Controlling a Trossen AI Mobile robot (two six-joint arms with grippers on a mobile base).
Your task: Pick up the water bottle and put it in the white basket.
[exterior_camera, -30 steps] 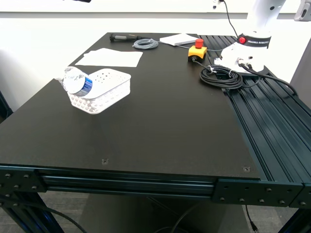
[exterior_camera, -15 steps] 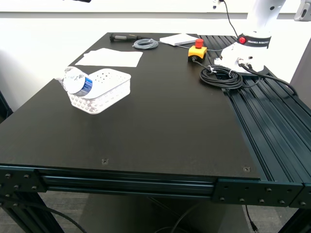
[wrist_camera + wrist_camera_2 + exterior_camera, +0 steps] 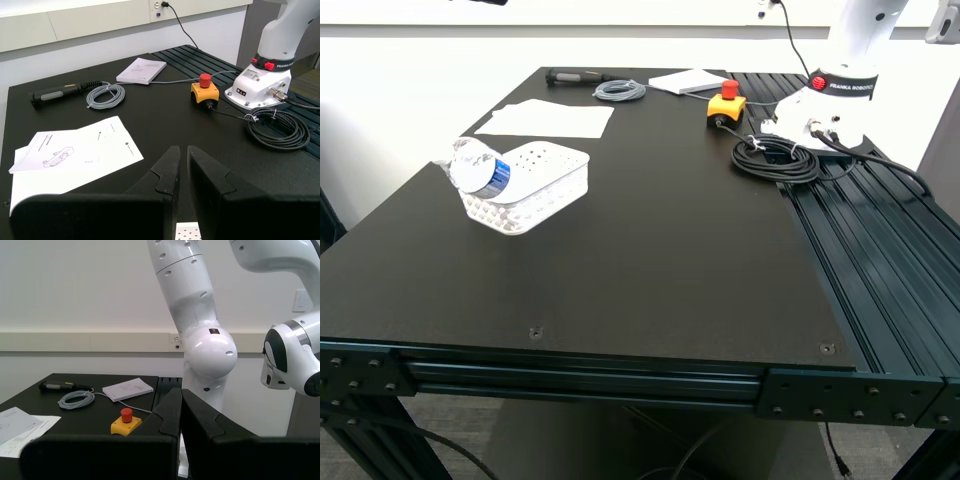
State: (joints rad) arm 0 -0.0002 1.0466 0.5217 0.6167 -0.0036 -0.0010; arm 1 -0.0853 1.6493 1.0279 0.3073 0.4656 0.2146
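The jaws of my first gripper (image 3: 182,165) and my second gripper (image 3: 180,407) are pressed together, empty. The water bottle (image 3: 480,168) lies tilted across the white basket (image 3: 535,190) rim; it could roll onto the counter (image 3: 670,250).
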